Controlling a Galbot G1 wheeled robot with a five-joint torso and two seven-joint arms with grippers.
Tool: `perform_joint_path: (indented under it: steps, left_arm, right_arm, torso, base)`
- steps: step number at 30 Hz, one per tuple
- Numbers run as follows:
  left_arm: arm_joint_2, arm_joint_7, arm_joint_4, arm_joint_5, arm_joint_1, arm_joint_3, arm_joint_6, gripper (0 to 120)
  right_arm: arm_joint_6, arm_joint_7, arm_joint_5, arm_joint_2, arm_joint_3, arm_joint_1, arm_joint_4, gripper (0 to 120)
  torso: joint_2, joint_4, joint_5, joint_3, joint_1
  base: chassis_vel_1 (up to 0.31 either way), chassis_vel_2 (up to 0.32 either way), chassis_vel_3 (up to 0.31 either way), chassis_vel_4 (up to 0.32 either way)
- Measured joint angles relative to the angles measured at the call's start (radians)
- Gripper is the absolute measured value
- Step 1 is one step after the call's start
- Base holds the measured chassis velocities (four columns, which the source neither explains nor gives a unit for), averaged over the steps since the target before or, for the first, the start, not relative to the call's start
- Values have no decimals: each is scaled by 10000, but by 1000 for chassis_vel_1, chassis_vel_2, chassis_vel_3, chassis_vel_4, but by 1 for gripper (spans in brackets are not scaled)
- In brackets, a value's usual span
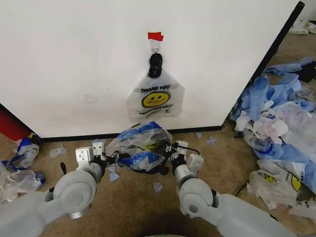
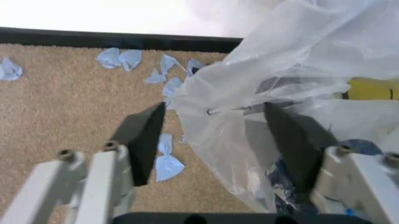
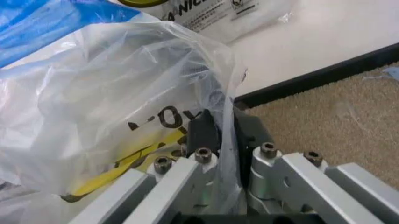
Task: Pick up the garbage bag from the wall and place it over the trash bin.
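Note:
A crinkly translucent garbage bag [image 1: 140, 147] with blue patches and yellow print is bunched low in front of the wall [image 1: 74, 59], between my two grippers. The trash bin is almost wholly hidden under it; dark mesh [image 1: 154, 171] peeks out beneath the plastic. My left gripper [image 1: 109, 159] is at the bag's left side, and in the left wrist view the left gripper [image 2: 218, 140] is open with the bag's edge [image 2: 262, 84] lying loosely between its fingers. At the bag's right side my right gripper [image 1: 170, 150] is shut, the right gripper [image 3: 227, 135] pinching a fold of the bag [image 3: 124, 84].
Another smiley "THANK YOU" bag [image 1: 155, 98] hangs from a hook [image 1: 155, 48] under red tape [image 1: 155, 36]. A black baseboard [image 1: 197, 130] runs along the wall's foot. A heap of blue and white bags [image 1: 281, 123] lies to the right, more bags [image 1: 19, 163] to the left, scraps on the carpet.

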Motion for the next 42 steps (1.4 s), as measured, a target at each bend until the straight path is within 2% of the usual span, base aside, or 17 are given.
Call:
perform_joint_path:
  steps: [2, 3, 5, 9, 16, 21, 24, 26, 27, 31, 37, 42]
  left_arm:
    - [70, -32, -102, 36, 27, -133, 1, 81]
    - [70, -32, -102, 36, 27, -133, 1, 81]
    - [250, -35, -343, 86, 61, -316, 20, 90]
    - [548, -28, -874, 156, 218, -711, 37, 100]
    - [1012, 49, -1674, 154, 789, -1495, 113, 100]
    - [1402, 819, -1789, 537, 962, -1748, 170, 100]
    - [1596, 1499, -1540, 1156, 698, -1427, 109, 99]
    - [1695, 2099, -1209, 1762, 295, -874, -52, 99]
    - [1695, 2099, -1209, 1762, 295, -874, -52, 99]
    - [1746, 2813, -814, 2478, -272, 172, -352, 98]
    - [1880, 3579, -456, 3167, -492, 986, -745, 97]
    - [1939, 4068, -205, 3617, -662, 1266, -901, 97]
  right_arm:
    - [0, -4, -21, 8, -8, 13, 0, 1]
    - [0, -4, -21, 8, -8, 13, 0, 1]
    - [0, -11, -39, 16, -12, 22, -5, 1]
    - [-1, -48, -89, 13, -63, 14, -29, 1]
    - [3, -99, -186, 71, -207, 20, -103, 1]
    - [32, -143, -293, 106, -324, 8, -157, 1]
    - [49, -166, -342, 112, -340, -46, -158, 1]
    - [70, -186, -393, 85, -362, -98, -158, 1]
    - [70, -186, -393, 85, -362, -98, -158, 1]
    - [95, -200, -427, 54, -354, -113, -163, 1]
    - [139, -219, -487, 25, -308, -114, -212, 1]
    - [174, -261, -580, 63, -274, -191, -258, 1]
  torso:
    - [0, -1, -4, 0, 0]
    - [0, -1, -4, 0, 0]
    - [0, -1, -1, 0, 0]
    - [0, -1, -1, 0, 0]
    - [0, -1, -1, 0, 0]
    - [0, -1, 0, 0, 0]
    - [0, -1, -1, 0, 0]
    - [0, -1, -2, 0, 0]
    - [0, -1, -2, 0, 0]
    - [0, -3, -4, 0, 0]
    - [0, 0, -1, 0, 0]
    - [0, -1, -1, 0, 0]
  base:
    - [0, 0, 0, 0]
    - [0, 0, 0, 0]
    - [0, 0, 0, 0]
    - [0, 0, 0, 0]
    - [0, 0, 0, 0]
    - [0, 0, 0, 0]
    - [0, 0, 0, 0]
    - [0, 0, 0, 0]
    - [0, 0, 0, 0]
    - [0, 0, 0, 0]
    - [0, 0, 0, 0]
    - [0, 0, 0, 0]
